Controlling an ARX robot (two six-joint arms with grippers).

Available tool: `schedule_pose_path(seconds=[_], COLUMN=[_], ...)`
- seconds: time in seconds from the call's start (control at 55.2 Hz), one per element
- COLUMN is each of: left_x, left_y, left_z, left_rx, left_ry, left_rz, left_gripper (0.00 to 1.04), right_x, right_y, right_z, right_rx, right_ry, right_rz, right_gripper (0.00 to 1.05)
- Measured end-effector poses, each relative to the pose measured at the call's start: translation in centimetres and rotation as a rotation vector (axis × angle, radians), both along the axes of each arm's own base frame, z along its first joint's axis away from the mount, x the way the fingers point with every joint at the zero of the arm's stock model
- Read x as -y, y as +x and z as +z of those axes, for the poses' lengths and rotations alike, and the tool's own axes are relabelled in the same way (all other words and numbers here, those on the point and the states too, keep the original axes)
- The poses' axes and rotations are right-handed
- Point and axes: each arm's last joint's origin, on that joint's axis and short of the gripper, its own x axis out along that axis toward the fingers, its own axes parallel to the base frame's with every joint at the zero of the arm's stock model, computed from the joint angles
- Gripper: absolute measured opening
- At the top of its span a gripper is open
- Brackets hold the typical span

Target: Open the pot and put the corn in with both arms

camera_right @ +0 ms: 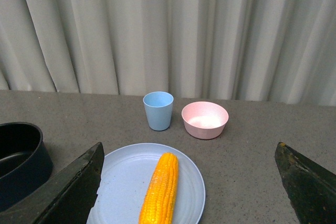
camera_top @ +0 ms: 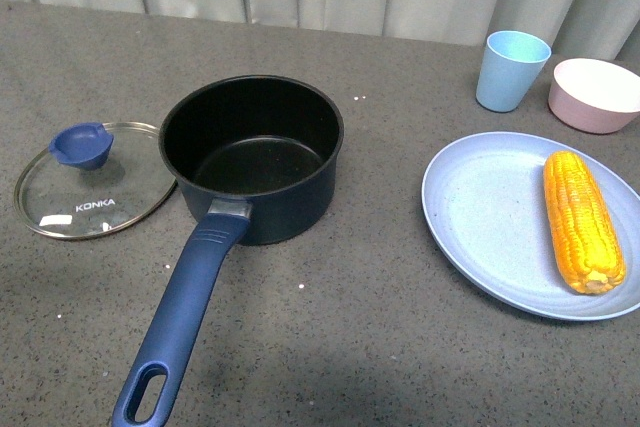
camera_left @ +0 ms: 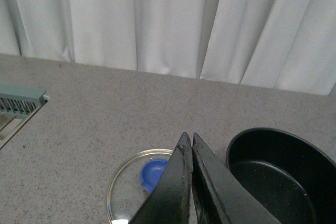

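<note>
Glass lid [camera_top: 95, 187] marked KONKA beside pot [camera_top: 252, 152], left gripper [camera_left: 189, 138] closed, empty, right gripper [camera_right: 189, 145] wide open, corn [camera_top: 583, 222] on plate [camera_top: 480, 207].

Tally: one long-handled navy saucepan [camera_top: 300, 212]; one glass lid [camera_top: 90, 197] with one blue knob [camera_top: 82, 144]; one yellow-orange corn cob [camera_top: 582, 222]; one pale blue plate [camera_top: 485, 212]; one light blue cup [camera_top: 510, 77]; one pink bowl [camera_top: 590, 112].

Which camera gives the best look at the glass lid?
The front view: the whole lid lies flat beside the pot, blue knob and lettering clear. The left wrist view shows only part of it, behind the shut left gripper. The right wrist view does not show it.
</note>
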Motion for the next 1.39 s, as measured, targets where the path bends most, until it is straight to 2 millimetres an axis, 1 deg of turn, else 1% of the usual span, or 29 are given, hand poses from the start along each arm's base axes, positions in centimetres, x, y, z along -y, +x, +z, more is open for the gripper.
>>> schedule_pose_path(seconds=[0.091,0.253,0.489,0.996,1.394], left_x=[0.0,0.0,0.0,0.0,0.0], left_y=[-1.0,-3.1,-4.7,-7.2,-8.3], left_z=[0.3,0.2,0.3,1.2,1.4], left_rx=[0.013,0.005,0.008,0.039,0.045], left_ry=[0.005,0.005,0.005,0.004,0.004], left_rz=[0.0,0.0,0.0,0.0,0.0], left_gripper=[0.04,0.04,0.04,0.04,0.04], right_x=[0.0,0.0,0.0,0.0,0.0], right_y=[0.0,0.0,0.0,0.0,0.0], right_z=[0.0,0.0,0.0,0.0,0.0], right_rx=[0.0,0.0,0.0,0.0,0.0], right_ry=[0.0,0.0,0.0,0.0,0.0], right_rz=[0.0,0.0,0.0,0.0,0.0], right_gripper=[0.95,0.95,0.95,0.95,0.95])
